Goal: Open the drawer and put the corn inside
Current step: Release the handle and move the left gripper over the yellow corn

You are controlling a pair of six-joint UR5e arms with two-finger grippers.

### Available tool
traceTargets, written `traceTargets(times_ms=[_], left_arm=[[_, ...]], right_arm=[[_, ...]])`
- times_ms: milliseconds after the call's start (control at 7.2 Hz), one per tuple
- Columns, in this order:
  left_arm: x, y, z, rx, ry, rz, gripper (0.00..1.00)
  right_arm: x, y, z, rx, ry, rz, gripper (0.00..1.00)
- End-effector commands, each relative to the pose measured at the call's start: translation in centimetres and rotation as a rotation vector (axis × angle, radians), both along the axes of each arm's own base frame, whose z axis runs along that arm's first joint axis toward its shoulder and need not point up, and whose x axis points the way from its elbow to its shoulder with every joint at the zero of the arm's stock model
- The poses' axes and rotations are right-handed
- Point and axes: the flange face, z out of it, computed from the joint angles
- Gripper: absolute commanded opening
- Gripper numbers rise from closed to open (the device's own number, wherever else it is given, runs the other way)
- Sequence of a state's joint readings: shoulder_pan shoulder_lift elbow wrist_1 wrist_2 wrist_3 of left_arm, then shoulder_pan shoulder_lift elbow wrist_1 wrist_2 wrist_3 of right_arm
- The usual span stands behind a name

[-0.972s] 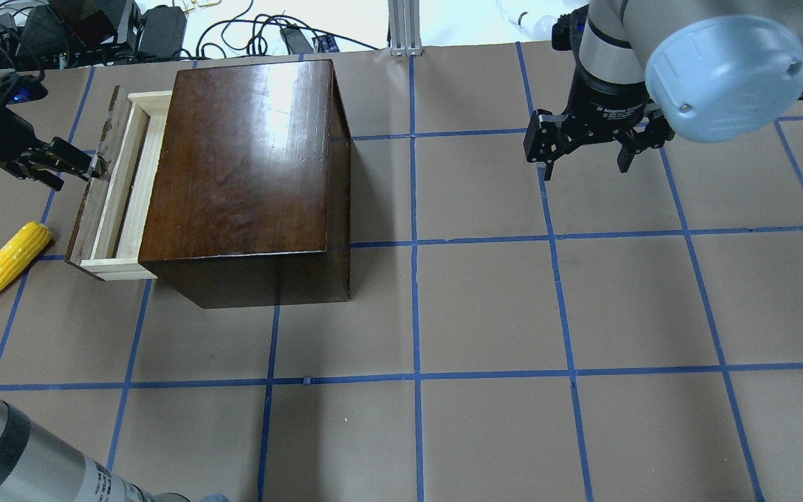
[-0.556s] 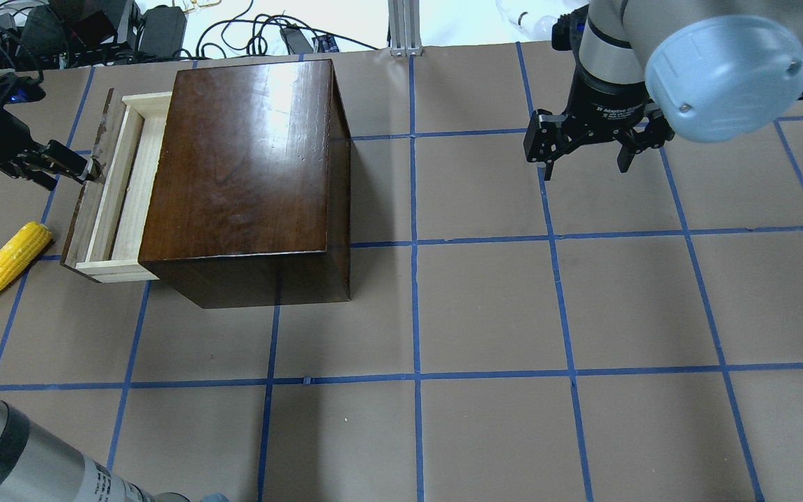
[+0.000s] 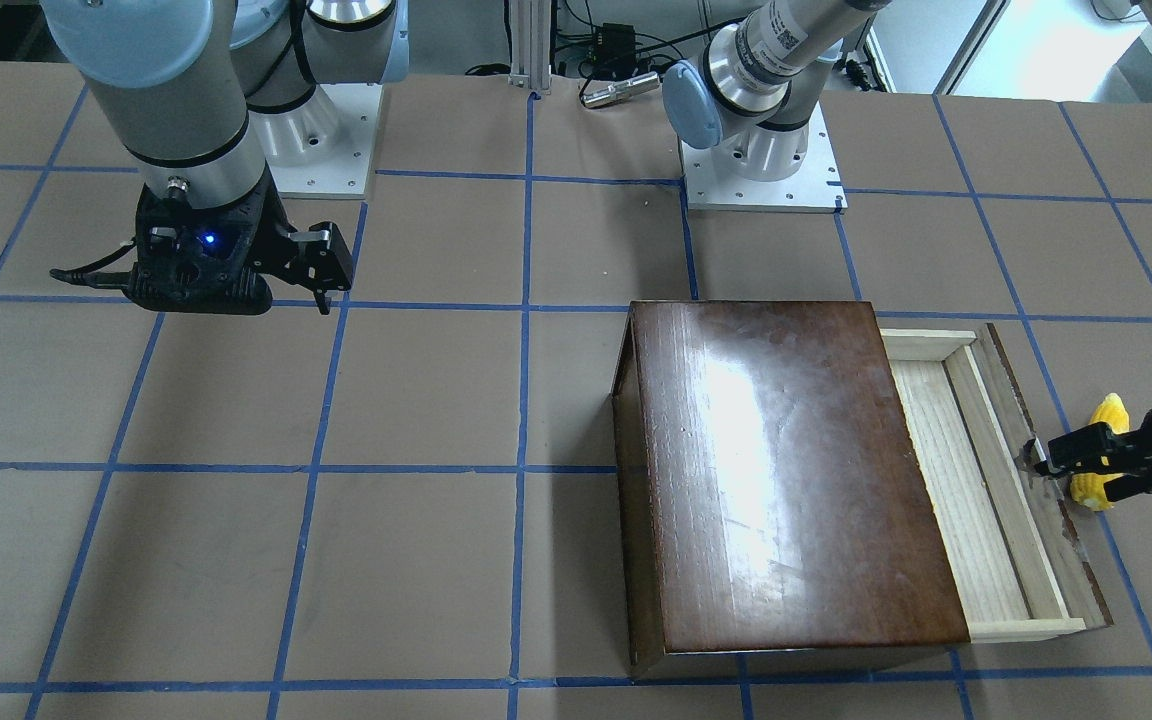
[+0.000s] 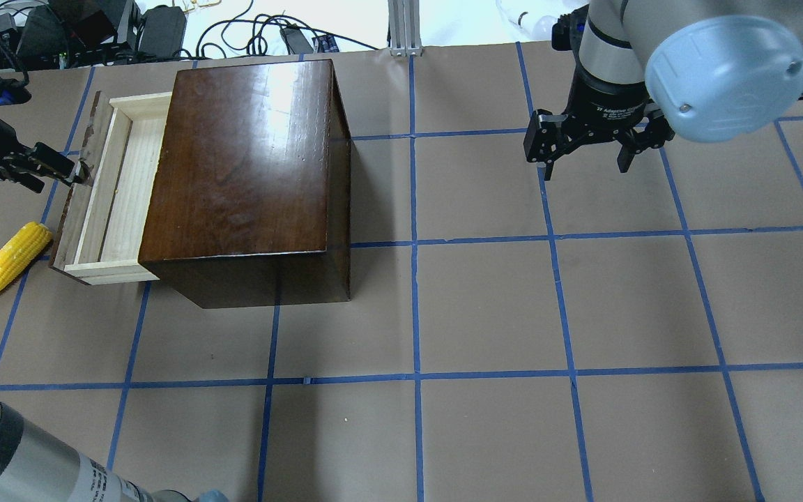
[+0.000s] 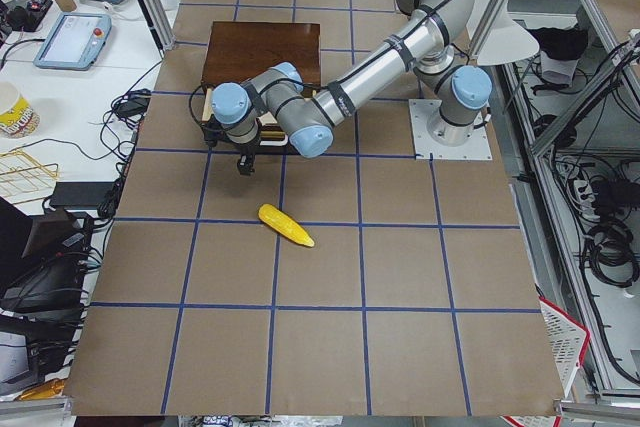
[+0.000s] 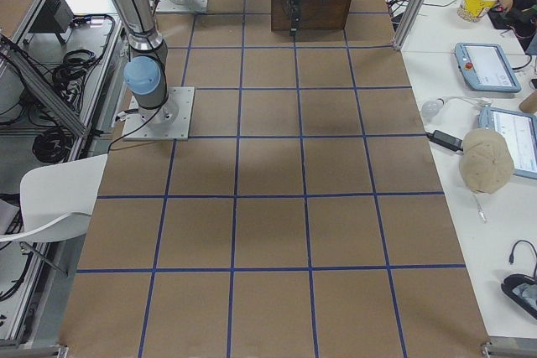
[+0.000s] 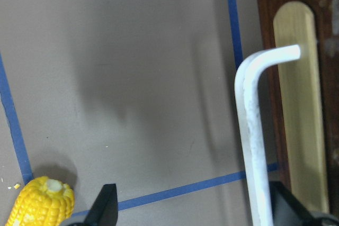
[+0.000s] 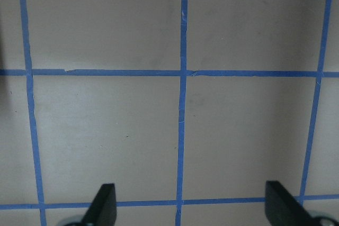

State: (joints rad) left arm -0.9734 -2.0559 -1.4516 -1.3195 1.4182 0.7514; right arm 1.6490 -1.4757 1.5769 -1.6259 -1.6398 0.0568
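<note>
The glossy dark brown box (image 4: 241, 160) stands at the table's far left. Its drawer (image 4: 112, 188) of pale wood is pulled partly out to the left. My left gripper (image 4: 60, 180) is open at the drawer's dark front panel. In the left wrist view the cream handle (image 7: 253, 130) sits between the spread fingers, close to the right one. The yellow corn (image 4: 8, 263) lies on the table left of the drawer's front; it also shows in the left wrist view (image 7: 45, 205). My right gripper (image 4: 585, 171) is open and empty, hovering over the table far right.
Blue tape lines grid the brown table cover (image 4: 485, 307). Cables and power supplies (image 4: 95, 31) lie beyond the table's far edge behind the box. An aluminium post (image 4: 405, 28) stands at the far middle edge.
The drawer has slid further out to the left, and my left gripper has moved left with its front panel. The corn and my right arm have not moved.
</note>
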Motion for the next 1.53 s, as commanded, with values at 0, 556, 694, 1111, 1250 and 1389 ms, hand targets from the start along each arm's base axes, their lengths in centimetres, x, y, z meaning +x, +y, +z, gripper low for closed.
traceTargets(times_ms=[0,556,694,1111,1250,1389], left_arm=[[0.1,0.0,1.5,-0.014,-0.016,0.002,1.00],[6.7,2.1,3.1,-0.030,-0.104,-0.110,1.00],[8.7,2.9,2.8,-0.036,-0.112,-0.156,1.00],[10.5,3.8,0.8,-0.046,-0.186,-0.322,1.00],[10.8,4.0,-0.6,-0.021,-0.180,-0.368,1.00],[10.9,4.1,-2.3,-0.027,-0.181,-0.400,1.00]], right_arm=[[0.0,0.0,0.0,0.000,0.000,0.000,1.00],[0.0,0.0,0.0,0.001,0.000,0.000,1.00],[0.0,0.0,0.0,0.000,0.000,0.000,1.00],[0.0,0.0,0.0,0.000,0.000,0.000,1.00],[0.0,0.0,0.0,0.000,0.000,0.000,1.00],[0.0,0.0,0.0,0.001,0.000,0.000,1.00]])
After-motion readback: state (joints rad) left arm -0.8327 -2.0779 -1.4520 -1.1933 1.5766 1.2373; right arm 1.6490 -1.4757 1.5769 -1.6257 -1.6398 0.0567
